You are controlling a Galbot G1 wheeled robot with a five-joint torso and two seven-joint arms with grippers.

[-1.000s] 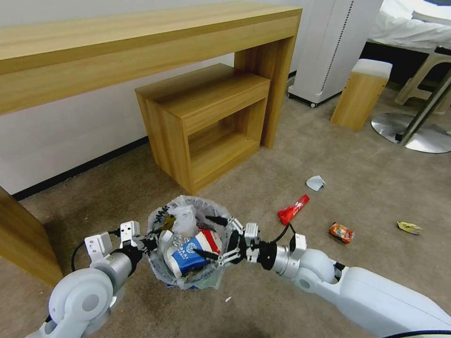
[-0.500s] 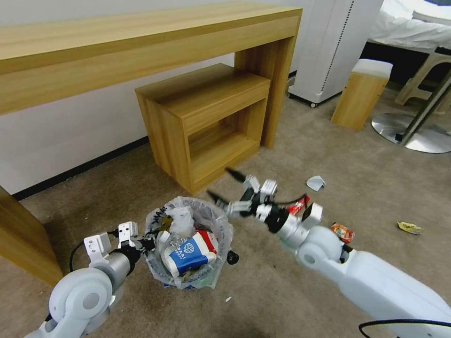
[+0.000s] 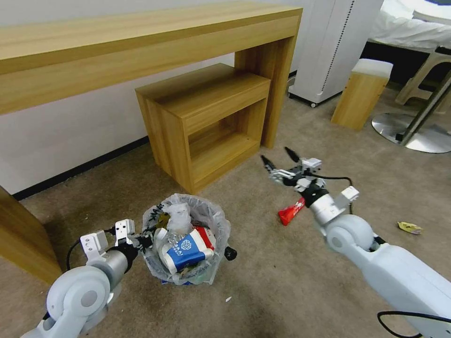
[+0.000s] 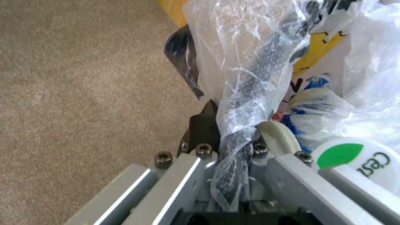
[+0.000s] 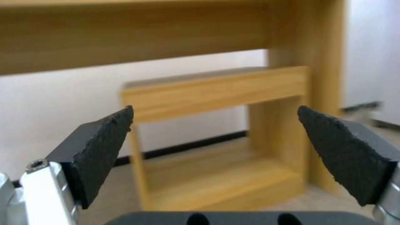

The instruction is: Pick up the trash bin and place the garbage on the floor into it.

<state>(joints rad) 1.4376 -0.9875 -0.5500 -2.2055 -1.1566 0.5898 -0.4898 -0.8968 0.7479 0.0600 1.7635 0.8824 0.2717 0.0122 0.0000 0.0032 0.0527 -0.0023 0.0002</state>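
The small round trash bin with the crinkly translucent bag (image 3: 188,244) is held at its rim by the closed left pincer (image 3: 143,241), just above the beige carpet floor (image 3: 263,291). The thin bag could be torn there. Farther out, the right pincer (image 3: 277,165) is spread wide and empty above the red wrapper (image 3: 292,211). Free carpet is left before the low wooden shelf unit (image 3: 206,122).

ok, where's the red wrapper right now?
Head view: the red wrapper lies on the floor, right of the trash bin, partly under the right gripper, which is raised and open.
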